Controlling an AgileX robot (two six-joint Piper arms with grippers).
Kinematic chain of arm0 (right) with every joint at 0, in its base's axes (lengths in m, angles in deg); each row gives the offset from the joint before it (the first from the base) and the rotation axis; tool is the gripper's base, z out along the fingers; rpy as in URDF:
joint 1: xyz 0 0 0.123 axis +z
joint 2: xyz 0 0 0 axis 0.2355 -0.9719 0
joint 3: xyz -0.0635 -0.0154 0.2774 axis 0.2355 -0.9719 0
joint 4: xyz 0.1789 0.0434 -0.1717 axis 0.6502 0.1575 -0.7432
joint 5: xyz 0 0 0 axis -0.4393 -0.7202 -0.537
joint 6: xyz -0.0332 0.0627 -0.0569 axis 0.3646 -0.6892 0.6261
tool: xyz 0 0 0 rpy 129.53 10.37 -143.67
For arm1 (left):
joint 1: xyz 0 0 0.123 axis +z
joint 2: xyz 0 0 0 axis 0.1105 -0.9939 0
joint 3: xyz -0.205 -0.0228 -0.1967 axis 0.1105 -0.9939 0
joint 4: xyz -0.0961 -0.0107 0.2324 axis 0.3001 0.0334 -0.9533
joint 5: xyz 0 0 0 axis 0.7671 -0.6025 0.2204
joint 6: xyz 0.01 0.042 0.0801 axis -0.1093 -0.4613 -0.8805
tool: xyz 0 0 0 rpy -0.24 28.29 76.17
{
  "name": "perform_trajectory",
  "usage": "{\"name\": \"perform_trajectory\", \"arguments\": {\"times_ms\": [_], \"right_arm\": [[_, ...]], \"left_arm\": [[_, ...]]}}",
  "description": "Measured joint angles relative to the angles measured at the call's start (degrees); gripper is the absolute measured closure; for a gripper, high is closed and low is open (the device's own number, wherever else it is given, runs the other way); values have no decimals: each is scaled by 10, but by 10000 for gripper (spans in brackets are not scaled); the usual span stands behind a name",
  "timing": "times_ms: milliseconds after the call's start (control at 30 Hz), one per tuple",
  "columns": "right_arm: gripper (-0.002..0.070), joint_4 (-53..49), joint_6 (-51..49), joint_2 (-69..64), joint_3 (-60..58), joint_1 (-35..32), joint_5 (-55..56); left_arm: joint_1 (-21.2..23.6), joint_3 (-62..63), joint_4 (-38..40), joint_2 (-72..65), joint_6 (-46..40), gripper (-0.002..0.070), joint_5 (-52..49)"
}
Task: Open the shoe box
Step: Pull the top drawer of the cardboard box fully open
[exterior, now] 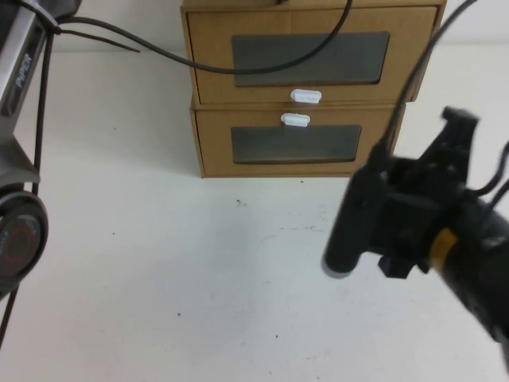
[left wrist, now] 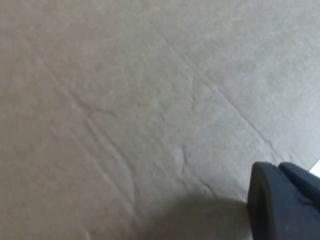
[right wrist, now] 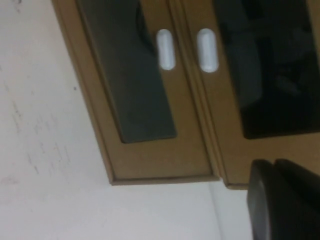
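White table (exterior: 159, 270), matte, filling the high view's near half. Dotted with small dark specks (exterior: 239, 202): one near the middle, one nearer the robot's side, one toward the left. Faint grey scuffs (exterior: 298, 231) just right of the middle one. Thin scratches (right wrist: 45, 150) across the same top in the right wrist view.

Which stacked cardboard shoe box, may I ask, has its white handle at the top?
The lower brown cardboard box; the upper box has its handle at the bottom. Right gripper hovers to their right; left gripper faces cardboard.
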Motion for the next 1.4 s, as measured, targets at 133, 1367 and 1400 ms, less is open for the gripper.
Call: {"name": "perform_trajectory", "arguments": {"times_ms": [133,1367,1400], "right_arm": [[695,-3,-1,-60,19,1,5],[344,-16,-31,-281,247,-134,144],[344,-16,-31,-284,248,-134,144]], "left_arm": [[0,0,3,0,14,679,-1],[0,0,31,-1,61,679,-35],[0,0,31,-1,61,679,-35]]}}
